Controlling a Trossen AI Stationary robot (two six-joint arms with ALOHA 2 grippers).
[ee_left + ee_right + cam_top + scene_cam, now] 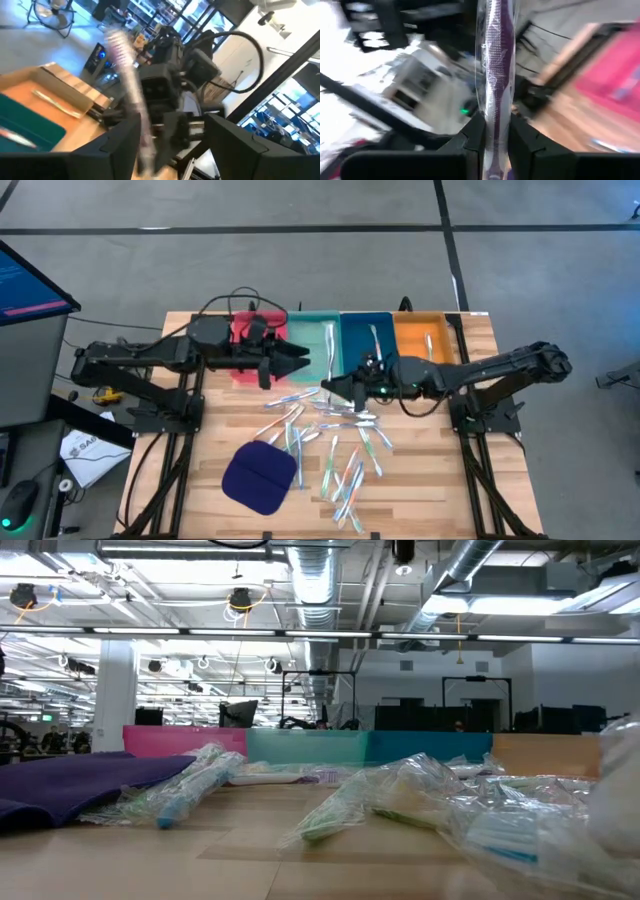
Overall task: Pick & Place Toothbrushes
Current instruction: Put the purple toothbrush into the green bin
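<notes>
Several wrapped toothbrushes (340,450) lie scattered on the wooden table, and in the low view they are in crinkled clear wrappers (190,790). My right gripper (330,387) hovers at mid-table, pointing toward the table's left, and is shut on a purple toothbrush in a clear sleeve (494,65). My left gripper (300,360) faces it from the left, just in front of the teal tray (315,330), with its fingers open (172,125). A blurred whitish-purple toothbrush (129,85) stands close by one of the left fingers. Whether it touches that finger, I cannot tell. My right gripper pinches the purple toothbrush at its lower stretch (494,107) between the two fingers (472,135), wrapper and all. The fingers come roughly level from the table's right. The toothbrush sticks out crosswise to the fingers toward the teal tray, lifted clear of the table.
Four trays sit side by side along the far edge: red (245,370), teal, blue (358,330) and orange (415,330), some with a toothbrush inside. A dark blue pad (260,477) lies near the front left (60,785). Both arm bases flank the table.
</notes>
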